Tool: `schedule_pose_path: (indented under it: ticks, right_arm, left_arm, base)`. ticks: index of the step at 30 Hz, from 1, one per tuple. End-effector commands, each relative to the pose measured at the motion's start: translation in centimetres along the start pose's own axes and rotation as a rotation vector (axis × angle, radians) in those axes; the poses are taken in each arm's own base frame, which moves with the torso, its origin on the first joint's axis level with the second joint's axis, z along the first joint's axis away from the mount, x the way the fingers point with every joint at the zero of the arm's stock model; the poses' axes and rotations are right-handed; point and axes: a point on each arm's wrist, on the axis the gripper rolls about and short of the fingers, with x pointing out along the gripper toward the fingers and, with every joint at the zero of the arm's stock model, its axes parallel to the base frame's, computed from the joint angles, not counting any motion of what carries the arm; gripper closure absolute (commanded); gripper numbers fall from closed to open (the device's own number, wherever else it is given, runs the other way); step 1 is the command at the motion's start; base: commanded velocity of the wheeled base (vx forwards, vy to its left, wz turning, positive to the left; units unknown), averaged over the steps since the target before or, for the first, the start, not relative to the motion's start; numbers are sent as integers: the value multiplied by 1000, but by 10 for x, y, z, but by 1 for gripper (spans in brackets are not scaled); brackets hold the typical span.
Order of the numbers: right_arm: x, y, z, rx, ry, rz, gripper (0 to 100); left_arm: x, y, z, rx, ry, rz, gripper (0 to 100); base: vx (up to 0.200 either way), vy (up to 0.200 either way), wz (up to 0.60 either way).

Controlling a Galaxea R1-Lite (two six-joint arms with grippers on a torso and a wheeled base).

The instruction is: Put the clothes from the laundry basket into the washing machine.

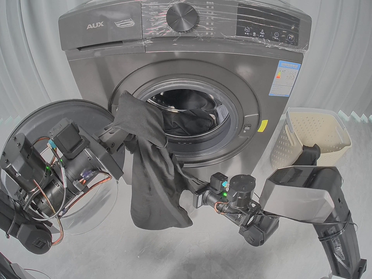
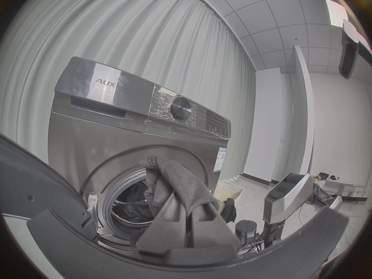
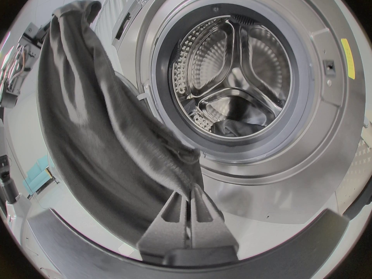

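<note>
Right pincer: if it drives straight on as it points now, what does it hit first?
The right pincer, shut on the dark garment, would probably meet the washing machine at the lower rim of its door opening, not the drum; depth unclear.

washing machine shell [image 1: 97, 74]: grey metal look, smooth, kinda satin sheen
control panel [image 1: 217, 22]: wrapped in crinkly clear plastic film, glossy
drum [image 3: 232, 66]: bare steel, super shiny, dimpled and full of little holes
dark garment [image 1: 155, 175]: soft matt cloth, bit fuzzy up close
laundry basket [image 1: 317, 130]: cream plastic, matt, perforated walls
curtain [image 2: 155, 39]: pale cloth, matt
floor [image 1: 193, 252]: smooth, faint shine
</note>
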Motion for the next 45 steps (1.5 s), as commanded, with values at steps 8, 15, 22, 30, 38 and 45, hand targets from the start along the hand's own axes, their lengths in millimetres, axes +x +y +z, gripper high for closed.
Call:
schedule_pose_path:
  ticks: [8, 15, 22, 30, 38, 45]
  right_arm:
    - [-55, -9, 92, 7, -117, -50, 100]
    - [-90, -18, 119, 8, -135, -101, 100]
    - [-124, -34, 125, 11, -114, -164, 100]
    - [-149, -24, 140, 16, -143, -151, 100]
    - [-152, -29, 141, 17, -147, -170, 100]
    - [-152, -31, 145, 16, -161, -176, 100]
  left_arm:
    - [-1, 8, -4, 3, 18, 31, 100]
    - [-4, 16, -5, 12, 26, 61, 100]
    - [-5, 27, -11, 14, 50, 102, 100]
    - [-6, 30, -16, 12, 70, 113, 100]
    - [-12, 36, -20, 15, 92, 142, 100]
    - [-16, 40, -19, 24, 98, 164, 100]
  base:
    - [0, 0, 0]
    - [0, 0, 0]
    - [0, 0, 0]
    - [0, 0, 0]
    - [0, 0, 0]
    - [0, 0, 0]
